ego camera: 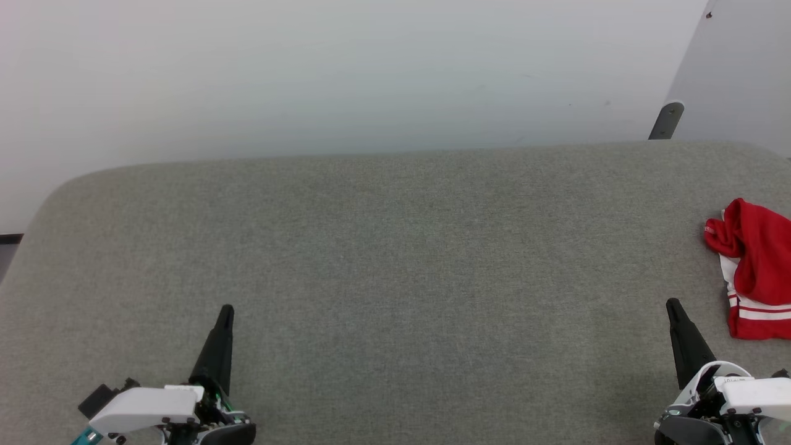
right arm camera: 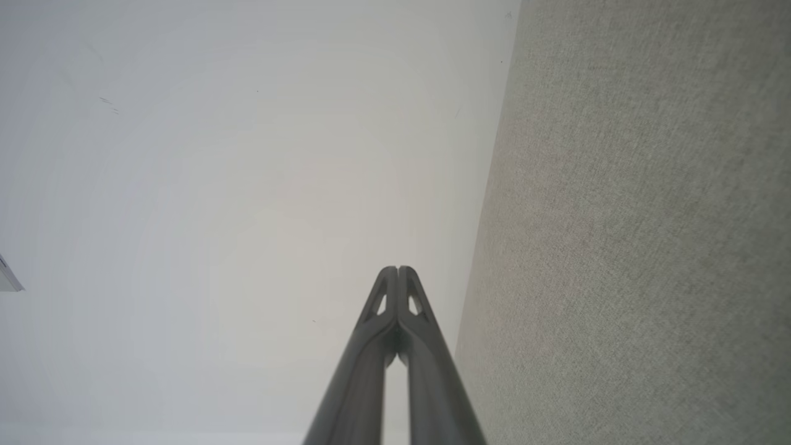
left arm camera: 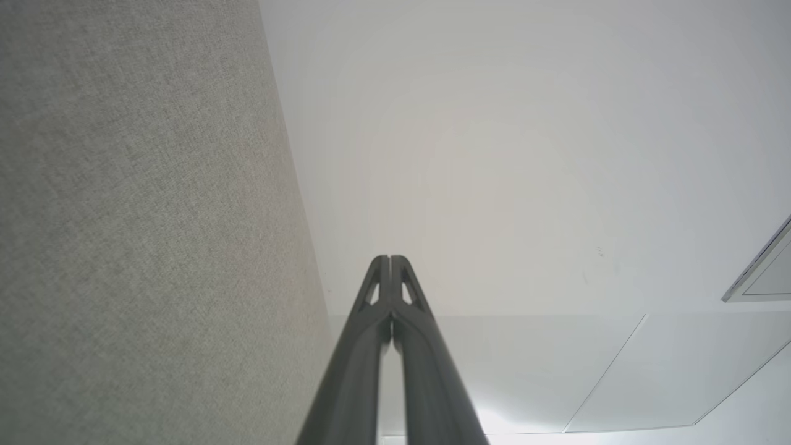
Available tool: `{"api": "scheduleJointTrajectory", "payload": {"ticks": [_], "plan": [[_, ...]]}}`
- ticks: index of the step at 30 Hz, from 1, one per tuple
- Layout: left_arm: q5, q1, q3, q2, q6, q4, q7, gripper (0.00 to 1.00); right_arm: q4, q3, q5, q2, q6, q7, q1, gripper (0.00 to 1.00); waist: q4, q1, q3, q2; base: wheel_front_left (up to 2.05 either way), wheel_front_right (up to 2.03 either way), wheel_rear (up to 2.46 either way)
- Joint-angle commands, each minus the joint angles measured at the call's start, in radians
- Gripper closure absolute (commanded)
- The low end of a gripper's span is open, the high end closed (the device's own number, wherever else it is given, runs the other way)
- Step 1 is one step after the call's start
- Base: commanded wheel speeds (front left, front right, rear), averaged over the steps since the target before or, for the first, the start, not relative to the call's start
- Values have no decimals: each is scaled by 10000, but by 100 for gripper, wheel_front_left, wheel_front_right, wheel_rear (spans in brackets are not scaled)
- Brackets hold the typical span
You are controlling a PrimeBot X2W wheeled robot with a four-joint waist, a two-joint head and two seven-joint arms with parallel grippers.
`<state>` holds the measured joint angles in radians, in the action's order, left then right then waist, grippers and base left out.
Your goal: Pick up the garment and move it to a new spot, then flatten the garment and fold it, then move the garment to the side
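Note:
The garment [ego camera: 757,272] lies crumpled at the far right edge of the grey fabric surface [ego camera: 395,259]; red cloth with white and red-white striped trim shows, and part of it is cut off by the frame. My right gripper [ego camera: 672,305] is shut, empty, a little left of and nearer than the garment, apart from it. My left gripper [ego camera: 227,310] is shut and empty at the lower left, far from the garment. In the wrist views both the left gripper [left arm camera: 390,259] and the right gripper [right arm camera: 397,270] have their tips pressed together, pointing past the surface's far edge toward a white wall.
The grey surface has rounded far corners and ends against a white wall [ego camera: 346,68]. A grey post [ego camera: 666,120] and a pale panel [ego camera: 741,68] stand behind the far right corner. A framed panel edge [left arm camera: 757,272] appears at the right of the left wrist view.

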<state>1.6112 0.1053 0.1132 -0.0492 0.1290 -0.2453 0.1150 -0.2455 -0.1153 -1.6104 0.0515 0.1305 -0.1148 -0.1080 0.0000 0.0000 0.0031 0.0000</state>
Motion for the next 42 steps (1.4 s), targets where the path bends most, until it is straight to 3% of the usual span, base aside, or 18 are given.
{"api": "scheduleJointTrajectory", "payload": {"ticks": [1, 42], "plan": [[34, 90, 22, 7, 32, -6, 18, 100, 25, 4, -48, -35, 4, -21, -29, 100, 0, 0, 0, 0, 0, 0, 0], [35, 89, 20, 7, 32, -5, 17, 100, 25, 6, -49, -34, 4, -20, -29, 100, 0, 0, 0, 0, 0, 0, 0]]}}
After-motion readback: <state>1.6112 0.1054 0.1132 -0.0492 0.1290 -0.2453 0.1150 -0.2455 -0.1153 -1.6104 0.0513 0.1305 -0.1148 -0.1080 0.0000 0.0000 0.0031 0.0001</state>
